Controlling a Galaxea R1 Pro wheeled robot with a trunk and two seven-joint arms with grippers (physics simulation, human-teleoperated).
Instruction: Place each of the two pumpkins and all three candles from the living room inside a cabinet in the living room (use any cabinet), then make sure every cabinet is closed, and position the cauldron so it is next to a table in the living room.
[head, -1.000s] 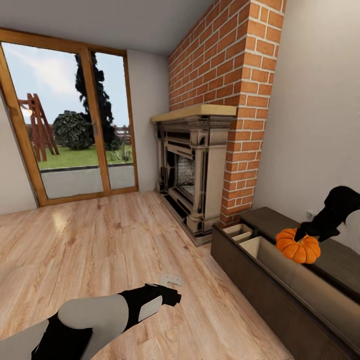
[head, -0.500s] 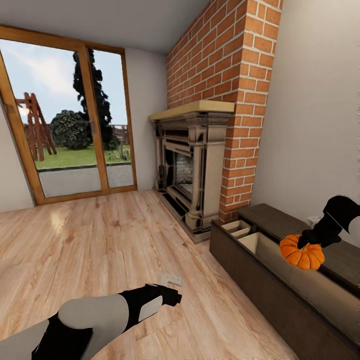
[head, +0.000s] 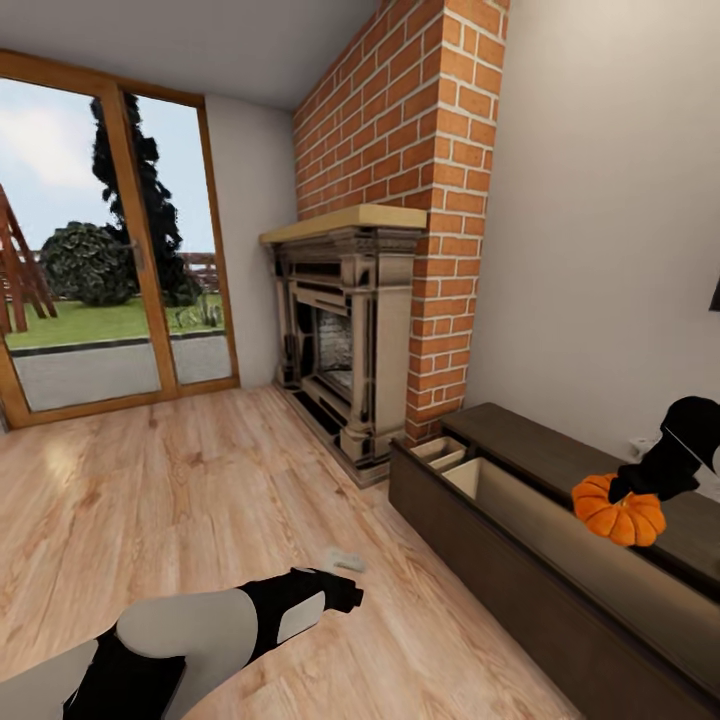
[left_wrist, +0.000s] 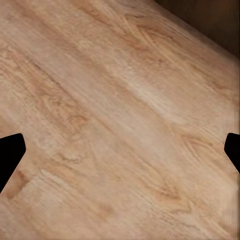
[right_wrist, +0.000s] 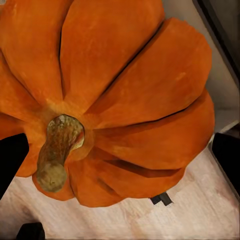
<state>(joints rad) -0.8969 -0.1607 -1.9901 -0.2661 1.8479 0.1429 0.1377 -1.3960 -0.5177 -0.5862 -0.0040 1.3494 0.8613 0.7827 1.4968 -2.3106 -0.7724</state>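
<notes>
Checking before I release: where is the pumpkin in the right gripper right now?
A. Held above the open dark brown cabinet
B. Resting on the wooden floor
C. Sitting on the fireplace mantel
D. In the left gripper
A: in the head view the right gripper holds the pumpkin over the open cabinet, whose beige inside shows below it.

The pumpkin is bright orange with a tan stem. The cabinet is dark brown outside and beige inside. The floor is light striped wood. The chimney is red brick.
</notes>
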